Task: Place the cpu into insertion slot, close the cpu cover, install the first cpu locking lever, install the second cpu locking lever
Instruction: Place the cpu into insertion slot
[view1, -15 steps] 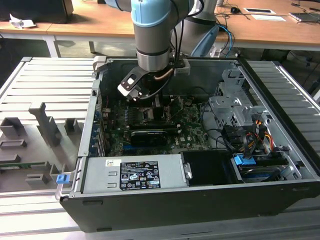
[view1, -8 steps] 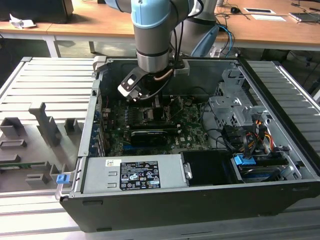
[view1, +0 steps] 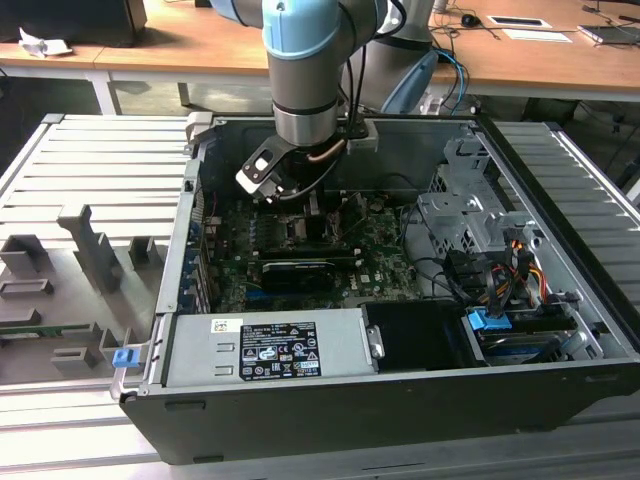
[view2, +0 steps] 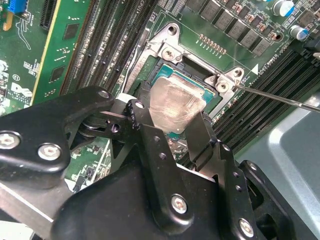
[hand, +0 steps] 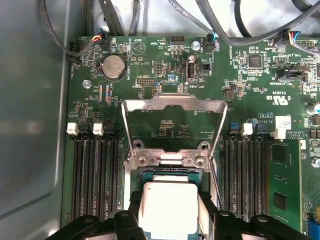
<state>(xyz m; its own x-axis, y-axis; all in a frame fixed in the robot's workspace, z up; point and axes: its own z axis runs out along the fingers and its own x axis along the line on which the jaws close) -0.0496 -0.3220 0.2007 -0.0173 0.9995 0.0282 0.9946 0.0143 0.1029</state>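
My gripper (view1: 298, 205) reaches down into the open computer case over the green motherboard. In both wrist views its black fingers (view2: 200, 135) press against two opposite edges of the cpu (view2: 175, 100), a pale silvery square chip. The cpu (hand: 167, 200) sits level over the insertion slot (hand: 150, 173), whose teal frame and metal rim (view2: 169, 37) show around it; I cannot tell if it rests in the slot. The cpu cover (hand: 175, 101), a grey metal frame with a cut-out window, stands tilted up behind the slot. A thin locking lever rod (view2: 280, 96) sticks out beside the slot.
Black memory slots (hand: 92, 175) flank the slot on both sides. A long black card (view1: 296, 270), a grey power supply (view1: 270, 345), a drive cage (view1: 470, 215) and loose cables (view1: 500, 270) crowd the case. A grey fixture tray (view1: 80, 260) lies on the exterior view's left.
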